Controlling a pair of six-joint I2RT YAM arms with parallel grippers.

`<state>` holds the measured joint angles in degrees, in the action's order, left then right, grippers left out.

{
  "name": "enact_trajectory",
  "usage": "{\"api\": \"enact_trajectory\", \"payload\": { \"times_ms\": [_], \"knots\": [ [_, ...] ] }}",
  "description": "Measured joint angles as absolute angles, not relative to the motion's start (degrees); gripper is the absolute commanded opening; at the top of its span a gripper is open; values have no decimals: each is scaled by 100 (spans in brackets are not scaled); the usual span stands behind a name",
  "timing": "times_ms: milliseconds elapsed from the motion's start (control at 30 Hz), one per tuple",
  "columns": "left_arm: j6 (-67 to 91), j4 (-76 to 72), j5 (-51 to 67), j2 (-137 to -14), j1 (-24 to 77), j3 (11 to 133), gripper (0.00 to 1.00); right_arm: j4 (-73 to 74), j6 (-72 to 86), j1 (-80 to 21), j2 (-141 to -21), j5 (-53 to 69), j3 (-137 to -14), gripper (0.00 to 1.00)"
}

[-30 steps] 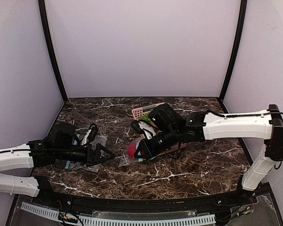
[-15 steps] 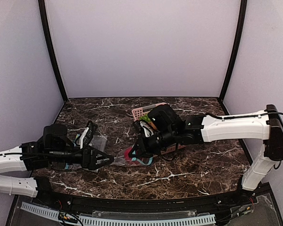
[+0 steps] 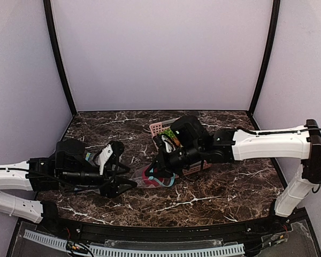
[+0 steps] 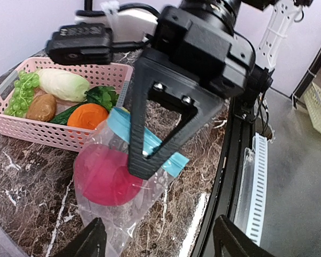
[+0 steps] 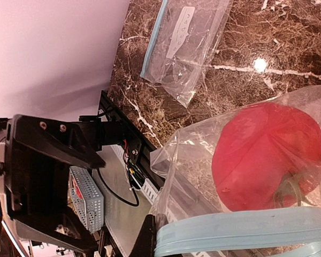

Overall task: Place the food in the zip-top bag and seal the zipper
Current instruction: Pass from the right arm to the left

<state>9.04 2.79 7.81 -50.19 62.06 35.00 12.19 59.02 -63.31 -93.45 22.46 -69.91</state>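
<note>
Where the food sits: red tomato [image 4: 104, 174] is down in the belly of the zip-top bag [image 4: 123, 219] — orange [image 4: 87, 116] and grape bunch [image 4: 22, 91] lie in the pink basket [image 4: 59, 136] just behind.
Bag's lie: held up above the marble table [image 4: 32, 176], zipper end raised, nearest the basket.
Zipper [image 4: 168, 152]: light blue strip along the lifted edge; whether its tracks are pressed shut I cannot tell.
Right gripper [image 4: 142, 166]: fingers pressed together on that blue strip, holding the edge up.
Left gripper [image 4: 163, 238]: jaws spread, high at the bag's bottom end, nothing between them.
Spare bag [image 5: 187, 43]: flat on the table, well apart.
Step in hand: by my read, steadying the loaded bag ahead of more filling or the seal.
Next move: the left wants a pinch on the bag's free edge — opposite the right's hold — so the mouth goes taut; bite too deep and it catches the tomato.
</note>
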Motion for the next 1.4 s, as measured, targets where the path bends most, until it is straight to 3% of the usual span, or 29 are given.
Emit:
{"api": "enact_trajectory", "payload": {
  "times_ms": [100, 267, 567, 933, 1000, 1067, 1167, 1200, 1300, 1400],
  "knots": [
    [607, 183, 548, -5301, 6464, 3540, 56, 1181, 5986, -6331, -9301, 2248, -6993, 0],
    [292, -56, 248, -5616, 6641, 3548, 51, 1170, 6080, -6331, -9297, 2248, -6993, 0],
    [110, -340, -209, -6023, 6788, 3649, 32, 1050, 6228, -6331, -9286, 2250, -6993, 0],
    [-47, -421, -718, -6204, 6919, 3706, 1, 895, 6333, -6331, -9218, 2272, -6934, 0],
    [-67, -425, -738, -6272, 6930, 3752, 1, 871, 6351, -6331, -9214, 2274, -6886, 0],
    [-64, -425, -740, -6307, 6934, 3758, 1, 854, 6353, -6331, -9196, 2252, -6825, 14],
    [-47, -425, -749, -6305, 6934, 3758, 1, 978, 6252, -6331, -9063, 2029, -6744, 46],
    [-27, -423, -757, -6298, 6934, 3758, 1, 1079, 6217, -6331, -8991, 1927, -6731, 53],
    [86, -425, -746, -6274, 6936, 3754, 1, 1413, 5957, -6331, -8643, 1483, -6707, 70],
    [222, -480, -668, -6222, 6934, 3706, 1, 1645, 5690, -6331, -8219, 1031, -6587, 80]
  ]
}}
